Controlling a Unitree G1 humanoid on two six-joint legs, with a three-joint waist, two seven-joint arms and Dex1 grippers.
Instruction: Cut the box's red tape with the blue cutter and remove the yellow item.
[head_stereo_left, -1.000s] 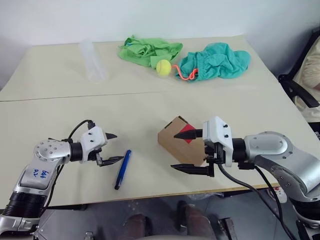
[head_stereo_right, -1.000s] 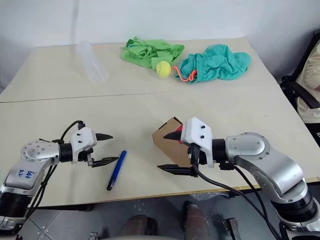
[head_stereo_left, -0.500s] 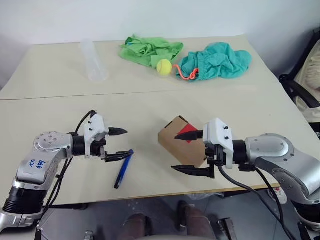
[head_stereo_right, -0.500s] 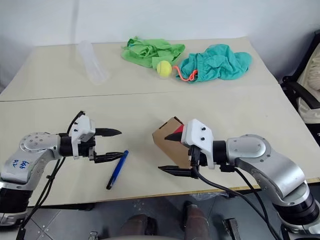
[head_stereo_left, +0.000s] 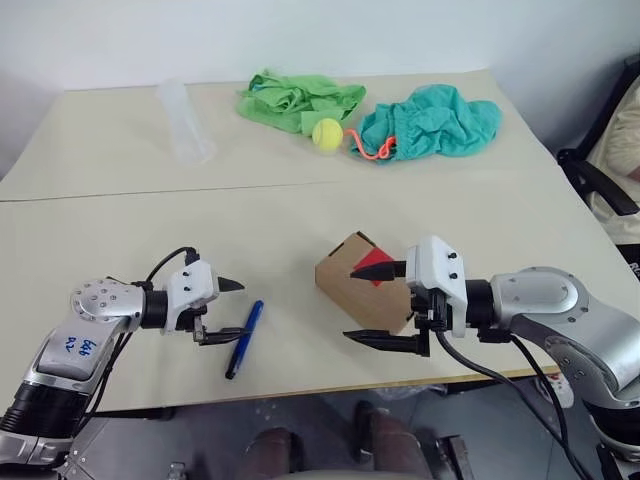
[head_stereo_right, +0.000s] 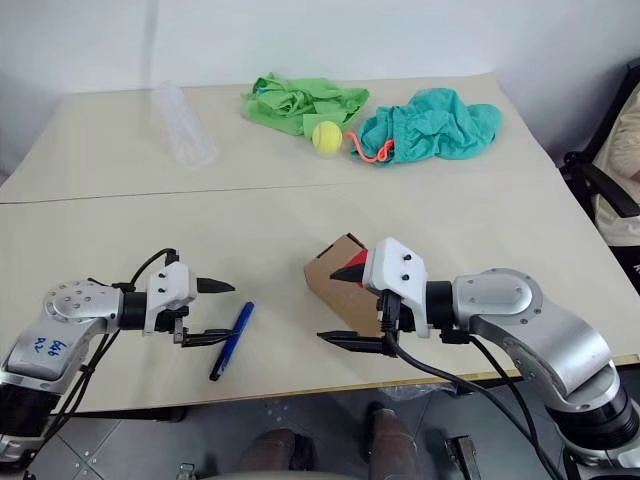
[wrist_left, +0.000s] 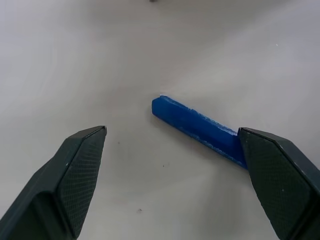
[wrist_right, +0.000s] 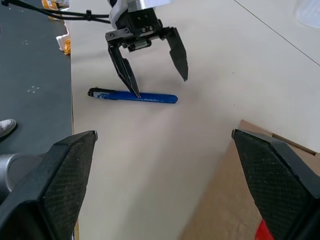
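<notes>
Nothing done yet. Cutter (head_stereo_left: 243, 338) lies on counter (head_stereo_left: 300, 220), left of box (head_stereo_left: 362, 288). Left gripper (head_stereo_left: 228, 308) beside cutter, fingers spread, empty. Right gripper (head_stereo_left: 382, 303) at box, fingers spread. Tape (head_stereo_left: 372, 268) uncut. Yellow item in view. Grab, cut, pull out left.

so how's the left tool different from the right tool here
The left tool hangs just beside the blue cutter, which lies flat on the table; the right tool sits at the box, with one finger above by the red tape and one below its near edge. The left tool points right, the right tool points left. Both are open and hold nothing.
</notes>
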